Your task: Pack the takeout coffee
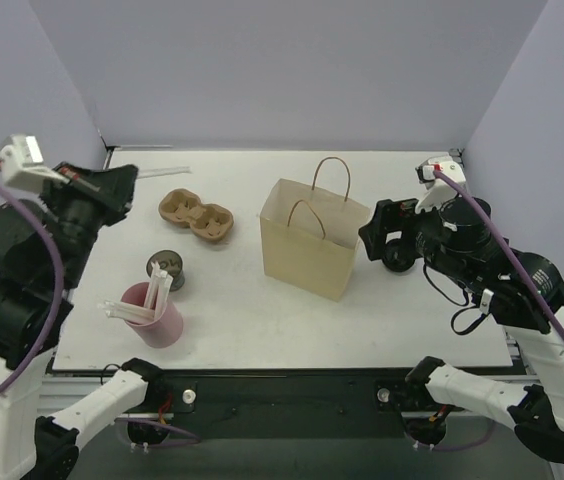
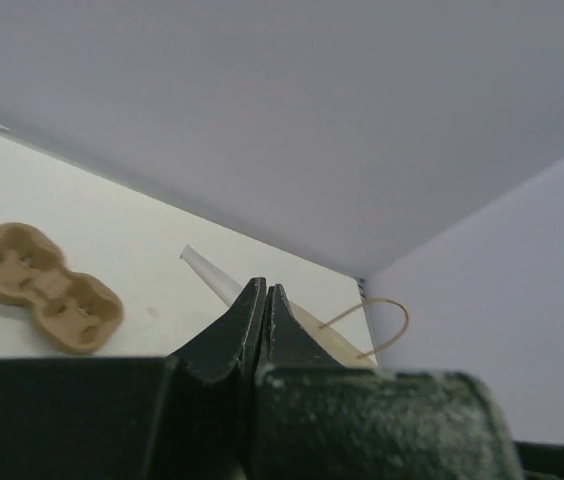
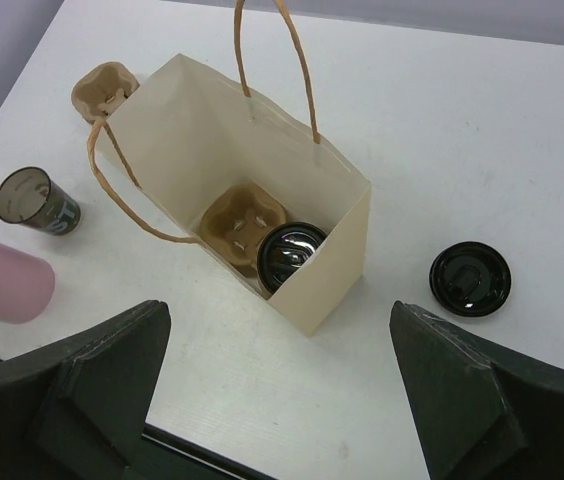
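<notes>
A tan paper bag [image 1: 307, 245] [image 3: 212, 130] stands open mid-table. Inside it lies a brown pulp tray [image 3: 232, 218], and a takeout coffee with a glossy black lid [image 3: 292, 255] sits in one of its wells. A second small black cup [image 1: 166, 268] [image 3: 37, 200] stands on the table left of the bag. My right gripper [image 1: 377, 240] [image 3: 280, 320] hovers open above the bag's right corner, holding nothing. My left gripper [image 1: 122, 185] [image 2: 264, 290] is shut on a white straw, raised over the table's left side.
A loose black lid [image 3: 470, 279] lies right of the bag. A second pulp tray [image 1: 195, 215] [image 2: 42, 295] sits left of the bag. A pink cup with pale sticks [image 1: 152, 312] lies near the front left edge. The white straw is held in the air.
</notes>
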{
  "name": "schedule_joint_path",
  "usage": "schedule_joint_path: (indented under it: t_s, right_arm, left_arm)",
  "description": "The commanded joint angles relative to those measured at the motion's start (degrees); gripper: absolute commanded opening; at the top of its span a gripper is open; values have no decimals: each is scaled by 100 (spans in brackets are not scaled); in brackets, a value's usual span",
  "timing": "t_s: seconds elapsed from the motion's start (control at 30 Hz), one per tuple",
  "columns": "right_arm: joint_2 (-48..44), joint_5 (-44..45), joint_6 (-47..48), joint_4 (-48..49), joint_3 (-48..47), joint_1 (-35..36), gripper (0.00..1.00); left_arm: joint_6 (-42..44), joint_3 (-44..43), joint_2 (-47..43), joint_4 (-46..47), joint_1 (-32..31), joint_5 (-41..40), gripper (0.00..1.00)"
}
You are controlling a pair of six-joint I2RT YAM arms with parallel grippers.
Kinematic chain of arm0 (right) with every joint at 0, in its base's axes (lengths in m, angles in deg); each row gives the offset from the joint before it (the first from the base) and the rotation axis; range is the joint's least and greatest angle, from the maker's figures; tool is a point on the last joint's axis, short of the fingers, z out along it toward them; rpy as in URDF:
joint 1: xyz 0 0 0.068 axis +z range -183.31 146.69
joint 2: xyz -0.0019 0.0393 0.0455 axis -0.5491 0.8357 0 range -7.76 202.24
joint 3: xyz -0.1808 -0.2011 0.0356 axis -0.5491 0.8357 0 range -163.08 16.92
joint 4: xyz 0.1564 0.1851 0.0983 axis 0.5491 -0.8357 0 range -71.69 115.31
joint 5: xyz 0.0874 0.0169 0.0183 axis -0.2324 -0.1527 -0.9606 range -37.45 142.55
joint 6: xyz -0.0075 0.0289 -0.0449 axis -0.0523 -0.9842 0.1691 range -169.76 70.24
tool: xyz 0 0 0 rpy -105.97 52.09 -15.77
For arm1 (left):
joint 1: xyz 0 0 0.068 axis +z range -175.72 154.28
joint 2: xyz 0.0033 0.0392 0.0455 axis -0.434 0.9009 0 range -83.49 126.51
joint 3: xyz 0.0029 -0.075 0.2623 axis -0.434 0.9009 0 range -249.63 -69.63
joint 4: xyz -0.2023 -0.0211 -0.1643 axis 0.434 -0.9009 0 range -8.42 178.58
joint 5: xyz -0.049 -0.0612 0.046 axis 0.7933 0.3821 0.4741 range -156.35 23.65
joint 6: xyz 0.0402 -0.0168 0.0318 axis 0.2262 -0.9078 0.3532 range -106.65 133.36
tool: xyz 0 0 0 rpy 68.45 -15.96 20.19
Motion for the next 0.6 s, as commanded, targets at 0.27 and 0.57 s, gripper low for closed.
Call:
schedule_joint_path:
  t_s: [0.27,0.57]
  right_arm:
    - [-698,547,-157,46,494,-37,98]
    - [-760,714,72,2,556,-37,100]
  left_arm:
    - [-1490,406,1629,2401,-299,3088,0]
    - [-1016,263,1709,2365,-800,2123,0]
